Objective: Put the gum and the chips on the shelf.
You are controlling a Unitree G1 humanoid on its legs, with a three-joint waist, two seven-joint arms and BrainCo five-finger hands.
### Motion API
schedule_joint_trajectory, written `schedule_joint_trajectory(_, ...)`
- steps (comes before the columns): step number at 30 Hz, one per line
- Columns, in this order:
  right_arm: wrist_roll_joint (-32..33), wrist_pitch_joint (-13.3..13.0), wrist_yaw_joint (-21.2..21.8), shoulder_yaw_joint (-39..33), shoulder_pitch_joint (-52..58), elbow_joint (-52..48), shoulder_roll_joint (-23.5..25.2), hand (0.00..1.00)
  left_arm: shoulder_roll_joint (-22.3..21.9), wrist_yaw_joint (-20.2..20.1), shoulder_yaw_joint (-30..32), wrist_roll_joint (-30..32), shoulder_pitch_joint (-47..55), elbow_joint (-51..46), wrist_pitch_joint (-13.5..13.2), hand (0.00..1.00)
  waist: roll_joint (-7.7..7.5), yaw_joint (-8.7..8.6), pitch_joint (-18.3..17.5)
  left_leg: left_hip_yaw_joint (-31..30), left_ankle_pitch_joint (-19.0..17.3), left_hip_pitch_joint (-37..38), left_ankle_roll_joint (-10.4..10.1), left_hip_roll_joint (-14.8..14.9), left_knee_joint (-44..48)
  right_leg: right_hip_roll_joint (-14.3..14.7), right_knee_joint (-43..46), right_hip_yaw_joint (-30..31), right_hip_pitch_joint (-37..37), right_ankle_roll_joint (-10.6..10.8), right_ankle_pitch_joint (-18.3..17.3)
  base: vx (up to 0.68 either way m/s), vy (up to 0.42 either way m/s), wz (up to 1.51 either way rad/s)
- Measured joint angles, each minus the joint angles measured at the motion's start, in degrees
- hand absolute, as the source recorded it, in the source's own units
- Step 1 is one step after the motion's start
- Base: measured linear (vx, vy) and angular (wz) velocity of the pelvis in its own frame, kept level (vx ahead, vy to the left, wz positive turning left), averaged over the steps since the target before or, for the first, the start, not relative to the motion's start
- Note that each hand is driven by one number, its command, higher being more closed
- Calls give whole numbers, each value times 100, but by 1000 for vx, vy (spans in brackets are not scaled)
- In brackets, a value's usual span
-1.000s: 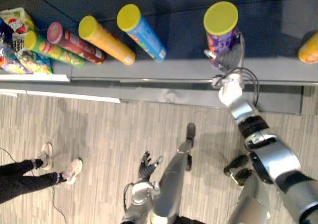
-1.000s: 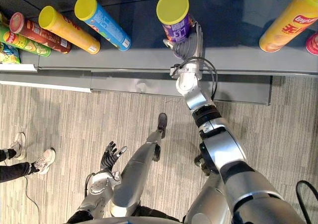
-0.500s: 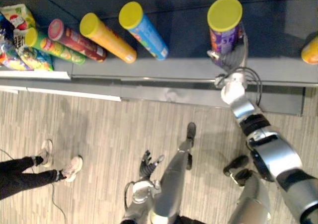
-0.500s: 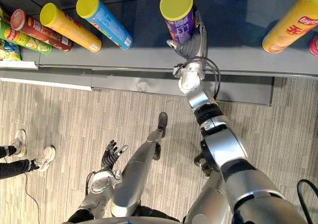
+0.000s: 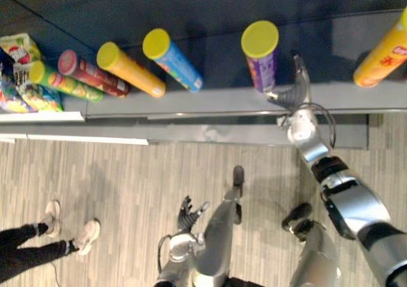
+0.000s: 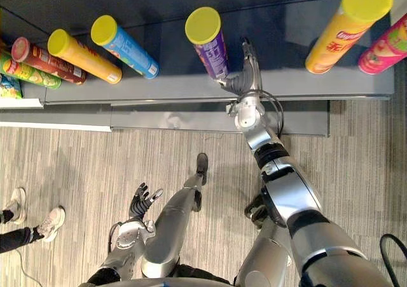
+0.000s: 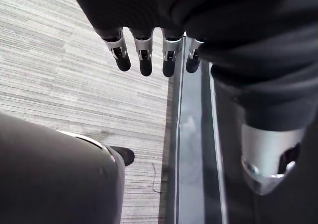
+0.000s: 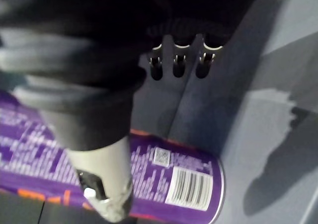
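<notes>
Chips can [image 6: 210,44]: purple tube, yellow lid, standing near the front edge of the grey shelf [image 6: 286,51]. Left hand [image 6: 144,201] low over striped floor, fingers spread, empty. Right hand [image 6: 247,70] just right of can, fingers straight, gripping nothing; its wrist view shows the can's barcode. Bare shelf runs right to the orange can [image 6: 346,26].

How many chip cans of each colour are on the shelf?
green can: 1
red can: 1
orange cans: 2
blue can: 1
purple can: 1
pink can: 1
total: 7
</notes>
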Motion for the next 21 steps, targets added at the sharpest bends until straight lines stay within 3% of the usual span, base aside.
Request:
schedule_joint_trajectory(6,213,-166,554,-189,516,97,-106,0,16,-222,159,-4,16,208,131,0,-95,-297,31,184,94,611,-51,87,-472,204,-375,74,429,34,114,52,-51,-17)
schedule_joint_trajectory(9,343,-213,1070,-194,1088,-152,-89,0,118,-551,289,-7,120,196,126,0,-304,-360,43,341,88,1038,-61,127,-693,305,-543,180,719,51,124,83,-42,-23)
schedule_joint_trajectory(13,430,-224,1615,-174,2247,-1011,-2,0,216,-858,561,-203,360,209,176,0,-626,-638,-62,457,106,1487,-93,148,-936,392,-807,190,1133,112,173,100,-11,-13)
schedule_joint_trajectory(17,461,-125,2289,20,4025,-2146,125,0,286,-1073,885,-394,692,362,422,0,-1010,-838,-669,672,54,1845,-164,153,-1109,530,-1292,320,1475,222,300,114,24,-20)
schedule_joint_trajectory(21,952,58,3058,251,5647,-2749,259,0,290,-1180,1028,-390,984,496,561,0,-1142,-1030,-1334,818,-68,2169,-282,205,-1110,723,-2066,361,2046,302,593,96,29,-18)
